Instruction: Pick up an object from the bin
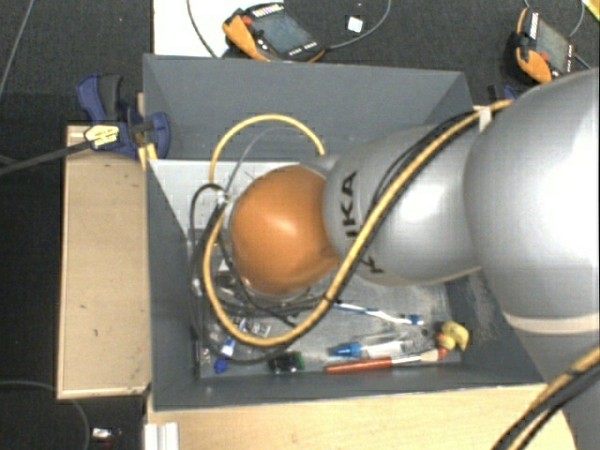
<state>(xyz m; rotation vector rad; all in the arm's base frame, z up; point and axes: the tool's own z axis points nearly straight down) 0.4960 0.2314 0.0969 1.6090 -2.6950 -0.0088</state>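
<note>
**A:** Fig. 1. Where does the end effector stand?

**B:** Low over the left half of the bin, under the arm's orange cover. From where I stand I cannot tell whether it is spread or pressed together.

**A:** What lies nearest to it?

**B:** 2 small things just on its near side: a blue piece and a black piece. To their right, along the near wall, lie a red pen and a blue-capped marker. Both have their long axes running left to right. A yellow piece ends the row on the right.

**A:** So the move turns on what?

**B:** Probably a short shift nearward for the small pieces, or rightward for the pens.
</note>
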